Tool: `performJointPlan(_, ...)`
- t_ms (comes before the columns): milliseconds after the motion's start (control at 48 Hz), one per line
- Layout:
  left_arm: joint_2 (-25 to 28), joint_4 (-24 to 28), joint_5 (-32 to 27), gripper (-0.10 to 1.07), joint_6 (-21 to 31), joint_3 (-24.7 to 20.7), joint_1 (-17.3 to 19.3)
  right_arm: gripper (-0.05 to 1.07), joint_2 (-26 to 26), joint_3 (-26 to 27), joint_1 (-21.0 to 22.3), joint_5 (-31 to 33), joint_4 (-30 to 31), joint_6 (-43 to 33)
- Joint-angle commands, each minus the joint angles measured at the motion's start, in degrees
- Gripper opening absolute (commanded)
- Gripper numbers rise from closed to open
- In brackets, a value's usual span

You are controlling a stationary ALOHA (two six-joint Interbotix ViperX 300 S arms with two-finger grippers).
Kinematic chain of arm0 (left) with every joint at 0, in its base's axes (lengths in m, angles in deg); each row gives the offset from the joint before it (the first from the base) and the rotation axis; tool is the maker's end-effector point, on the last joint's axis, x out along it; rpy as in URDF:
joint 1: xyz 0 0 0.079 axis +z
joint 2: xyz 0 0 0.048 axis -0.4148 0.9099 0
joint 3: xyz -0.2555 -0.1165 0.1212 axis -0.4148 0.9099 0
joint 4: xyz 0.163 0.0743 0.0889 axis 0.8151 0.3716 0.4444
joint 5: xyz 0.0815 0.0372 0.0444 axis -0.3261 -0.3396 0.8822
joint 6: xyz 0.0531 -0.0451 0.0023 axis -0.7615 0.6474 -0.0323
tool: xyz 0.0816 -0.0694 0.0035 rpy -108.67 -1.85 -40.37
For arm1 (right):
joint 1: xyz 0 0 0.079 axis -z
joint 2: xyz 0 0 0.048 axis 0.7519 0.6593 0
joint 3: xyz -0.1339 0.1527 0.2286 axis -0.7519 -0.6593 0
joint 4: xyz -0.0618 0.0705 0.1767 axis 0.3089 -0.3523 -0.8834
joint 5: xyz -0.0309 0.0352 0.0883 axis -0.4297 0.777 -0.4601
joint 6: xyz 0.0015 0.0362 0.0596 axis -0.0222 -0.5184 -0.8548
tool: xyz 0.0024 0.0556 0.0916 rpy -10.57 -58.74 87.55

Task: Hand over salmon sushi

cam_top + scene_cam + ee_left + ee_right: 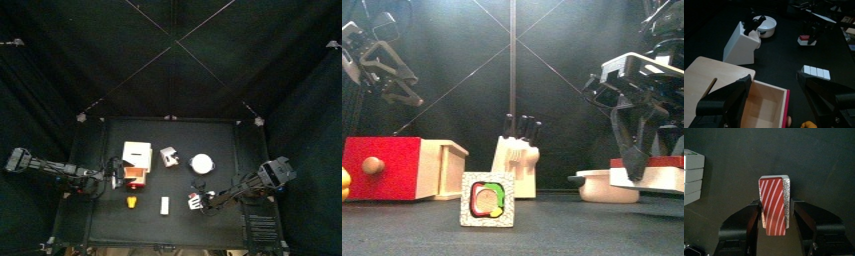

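Salmon sushi [774,203] – deep red with white stripes, a whitish edge along one side – set upright between the two jaws of the right end effector [775,209], both jaws pressed against its sides in a grasp. Low over the right part of the surface [227,135], just in front of a white bowl [609,186] as seen from the front; cannot tell whether lifted or resting. Nearby, towards the front edge, a small white block [164,205] with a food picture on its face [486,198]. Further left, a white knife block [516,166] with dark handles, then a cream wooden box [711,82] with a red drawer front [380,168] pulled out. Beside the drawer, at the front, a small yellow-orange piece [132,201]. Above the box, the left end effector [774,77] – released, jaws spread wide, nothing between them.
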Motion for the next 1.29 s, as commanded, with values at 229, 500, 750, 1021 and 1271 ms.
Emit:
performJointPlan(229,0.4,0.0,2.2,1.03,0.2,-1.9,0.2,0.68,-4.6,1.7,0.7,-2.5,6.5,5.6)
performJointPlan(500,6.0,0.1,11.3,1.02,0.2,-6.3,-0.2,0.68,-4.9,4.5,4.0,-15.3,15.6,14.9)
performJointPlan(750,14.9,1.2,14.2,1.03,-0.1,-13.4,-0.8,0.68,-4.9,5.1,9.4,-28.8,20.6,18.5)
performJointPlan(1021,18.6,4.2,13.8,1.02,0.1,-16.5,-1.0,0.68,-4.9,6.7,12.9,-38.4,27.2,18.5)
performJointPlan(1271,22.0,0.7,14.3,1.02,0.3,-19.8,-1.7,0.68,-4.0,9.4,14.9,-41.9,32.3,18.5)
